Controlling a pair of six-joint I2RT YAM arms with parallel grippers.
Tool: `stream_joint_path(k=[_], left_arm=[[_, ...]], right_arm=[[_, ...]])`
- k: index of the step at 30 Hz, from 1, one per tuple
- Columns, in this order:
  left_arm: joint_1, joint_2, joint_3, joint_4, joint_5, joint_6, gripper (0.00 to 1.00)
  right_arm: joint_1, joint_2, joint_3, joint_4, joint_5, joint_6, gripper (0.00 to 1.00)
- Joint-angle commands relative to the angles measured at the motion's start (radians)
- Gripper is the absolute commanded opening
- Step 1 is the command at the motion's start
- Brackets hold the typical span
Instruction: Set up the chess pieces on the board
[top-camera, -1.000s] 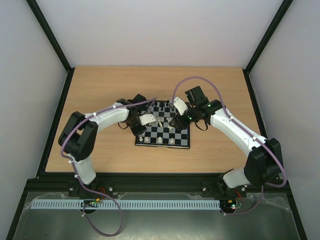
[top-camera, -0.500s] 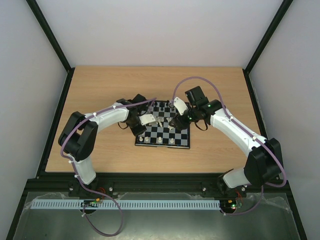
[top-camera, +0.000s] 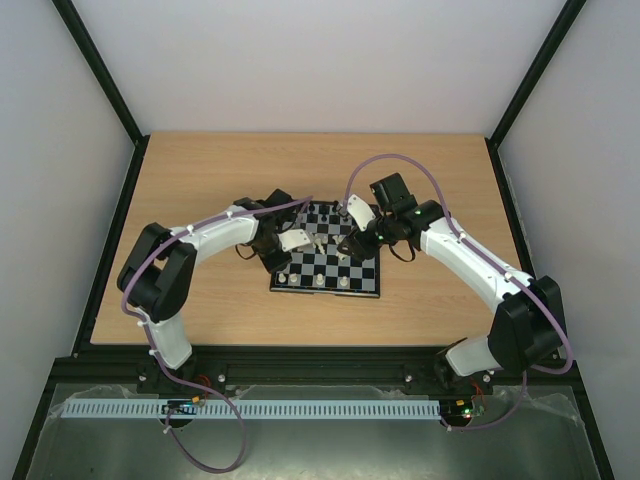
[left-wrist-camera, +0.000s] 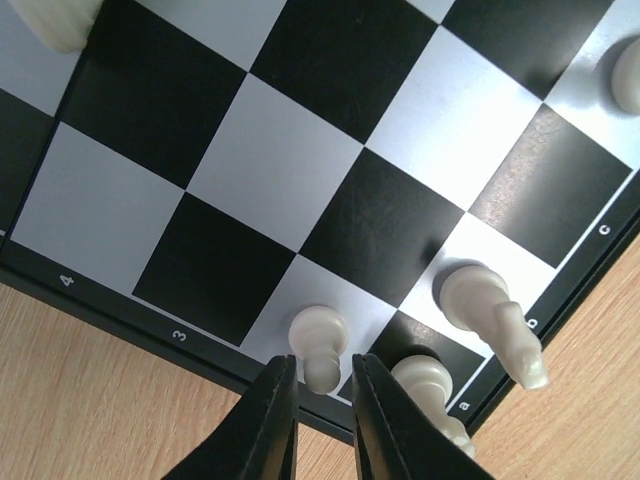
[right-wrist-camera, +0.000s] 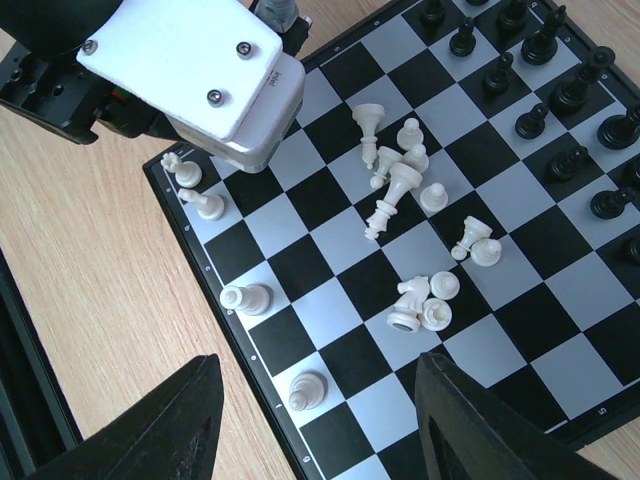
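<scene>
- The left tool (left-wrist-camera: 322, 360) hangs low over a corner of the board (left-wrist-camera: 250, 170), its fingers nearly together on either side of a cream-white pawn (left-wrist-camera: 318, 340). The pawn stands on the pale square beside the corner; whether the fingers pinch it or merely flank it cannot be told.
- The right tool (right-wrist-camera: 318, 365) hovers above the board with its fingers spread wide and nothing between them.
- The board lies mid-bench (top-camera: 200, 180) between the two arms, and every piece in view sits on it.
- The pieces look light, rigid and smooth, and are probably quick to tip or skid. A narrow pinch from above on the head or neck seems safest, square to the piece.
- Toppled cream-white pieces (right-wrist-camera: 400, 190) lie heaped near the centre, while a few stand upright along one edge.
- The black pieces (right-wrist-camera: 560, 100) stand ranked on the opposite side.
</scene>
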Motion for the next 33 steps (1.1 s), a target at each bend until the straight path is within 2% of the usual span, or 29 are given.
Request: stream_joint_path(k=[1,5,10,15,20,23,28,33], left_arm=[[-0.003,0.017,0.034,-0.026,-0.027,-0.025,0.19],[0.005,0.015,0.076,-0.04,-0.029,-0.02,0.21],[0.025,-0.004,0.138,-0.102,0.038,0.016,0.28],[0.069,-0.07,0.18,-0.142,0.173,0.185,0.37],[0.083,-0.109,0.137,-0.004,0.277,0.375,0.41],[0.083,-0.04,0.19,0.02,0.307,0.467,0.41],[0.085,0.127,0.343,-0.055,0.304,0.582,0.43],[0.088,0.205,0.383,-0.068,0.275,0.646,0.41]], right_arm=[[-0.005,-0.015,-0.006,-0.013,-0.014,-0.005,0.54],[-0.004,-0.018,-0.004,-0.017,-0.004,-0.011,0.54],[-0.004,-0.01,0.025,-0.043,0.006,-0.022,0.54],[-0.006,-0.002,0.078,-0.079,0.033,-0.041,0.53],[-0.007,0.0,0.113,-0.108,0.052,-0.064,0.51],[-0.007,-0.001,0.129,-0.134,0.052,-0.08,0.5],[-0.008,-0.019,0.117,-0.154,0.051,-0.098,0.49],[-0.008,-0.049,0.082,-0.146,0.047,-0.094,0.49]])
